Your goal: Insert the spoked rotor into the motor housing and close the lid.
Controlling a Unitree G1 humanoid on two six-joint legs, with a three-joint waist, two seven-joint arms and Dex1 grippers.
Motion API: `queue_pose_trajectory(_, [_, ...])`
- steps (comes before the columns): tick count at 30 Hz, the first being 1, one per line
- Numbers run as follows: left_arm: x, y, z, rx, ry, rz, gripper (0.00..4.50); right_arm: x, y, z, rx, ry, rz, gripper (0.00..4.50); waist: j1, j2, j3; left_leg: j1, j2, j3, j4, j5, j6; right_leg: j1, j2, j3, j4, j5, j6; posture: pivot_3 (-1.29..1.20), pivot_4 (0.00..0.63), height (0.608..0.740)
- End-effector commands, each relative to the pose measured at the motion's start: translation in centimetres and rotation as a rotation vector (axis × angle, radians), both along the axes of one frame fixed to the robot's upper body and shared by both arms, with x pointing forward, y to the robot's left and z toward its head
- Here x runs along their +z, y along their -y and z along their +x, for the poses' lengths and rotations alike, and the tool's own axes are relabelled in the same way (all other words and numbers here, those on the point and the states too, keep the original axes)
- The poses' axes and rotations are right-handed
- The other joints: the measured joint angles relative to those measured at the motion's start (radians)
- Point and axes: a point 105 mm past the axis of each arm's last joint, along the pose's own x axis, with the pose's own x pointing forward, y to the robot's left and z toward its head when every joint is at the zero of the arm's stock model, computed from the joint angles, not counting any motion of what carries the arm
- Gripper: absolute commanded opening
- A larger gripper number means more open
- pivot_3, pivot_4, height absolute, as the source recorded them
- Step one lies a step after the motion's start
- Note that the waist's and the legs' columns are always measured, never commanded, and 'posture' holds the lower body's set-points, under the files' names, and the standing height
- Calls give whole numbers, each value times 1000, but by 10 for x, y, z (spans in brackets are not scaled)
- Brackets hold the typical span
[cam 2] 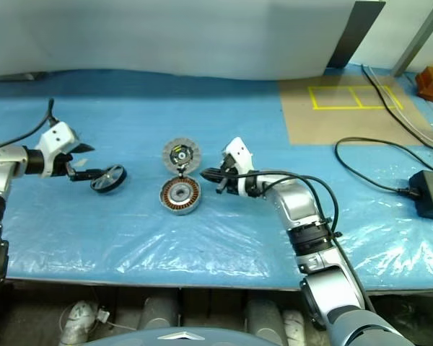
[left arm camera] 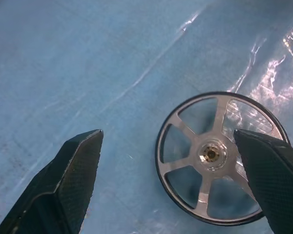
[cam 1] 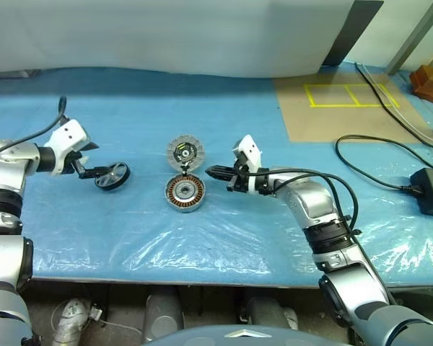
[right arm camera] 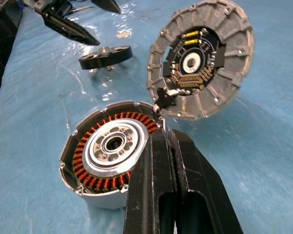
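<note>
From the head camera, the spoked rotor (cam 1: 112,175) sits well left of the other parts on the blue plastic sheet (cam 1: 224,245). It looks tilted, but I cannot tell whether it lies flat or leans. The left gripper (cam 1: 99,173) reaches in from the left with the forearm low over the sheet and its claw spread wide. The tips are right at the rotor, and contact is hard to judge from here. In the middle, the motor housing (cam 1: 184,194) stands open side up with a ring of copper windings showing inside. The lid (cam 1: 185,152) is propped just beyond it, its ribbed face and dark centre turned this way and its lower edge meeting the housing's far rim. The right arm comes in bent from the near right. The right gripper (cam 1: 211,172) points left and stops just right of the housing, near where housing and lid meet.

The left wrist camera shows five silver spokes around a small hub inside a black rim. One finger overlaps the rotor's edge, hiding part of it, and the other stands clear on bare sheet.

The right wrist camera shows its two fingers (right arm camera: 156,195) pressed together with nothing between them. They cover the right part of the housing's rim. A small dark link joins the lid to the housing, though its nature is unclear.
</note>
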Motion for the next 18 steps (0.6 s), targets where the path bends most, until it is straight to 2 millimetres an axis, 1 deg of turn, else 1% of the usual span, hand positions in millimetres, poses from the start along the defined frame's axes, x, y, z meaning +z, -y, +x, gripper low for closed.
queue_pose_trajectory(1, [3, 3, 2, -37, 26, 36, 4500, 14, 1, -1, -3, 46, 29, 14, -1, 0, 0, 0, 0, 0, 0, 0, 0, 0, 0, 0, 0, 0, 0, 0, 150, 740])
queue_pose_trajectory(10, [-7, 0, -4, -46, 2, 43, 4500, 11, 1, 3, -13, 44, 8, 14, -1, 0, 0, 0, 0, -1, 0, 0, 0, 0, 0, 0, 0, 0, 0, 0, 150, 740])
queue_pose_trajectory(14, [0, 2, -8, -75, 18, 34, 4500, 8, -1, 2, 1, 41, -3, 14, -2, 0, 0, 0, 0, -1, 0, 0, 0, 0, 0, 0, 0, 0, 0, 0, 150, 740])
queue_pose_trajectory(18, [8, 8, -12, -124, 38, 29, 4500, 7, -3, 2, 5, 41, -4, 14, -1, 0, 0, 0, 0, -1, 0, 0, 0, 0, 0, 0, 0, 0, 0, 0, 150, 740])
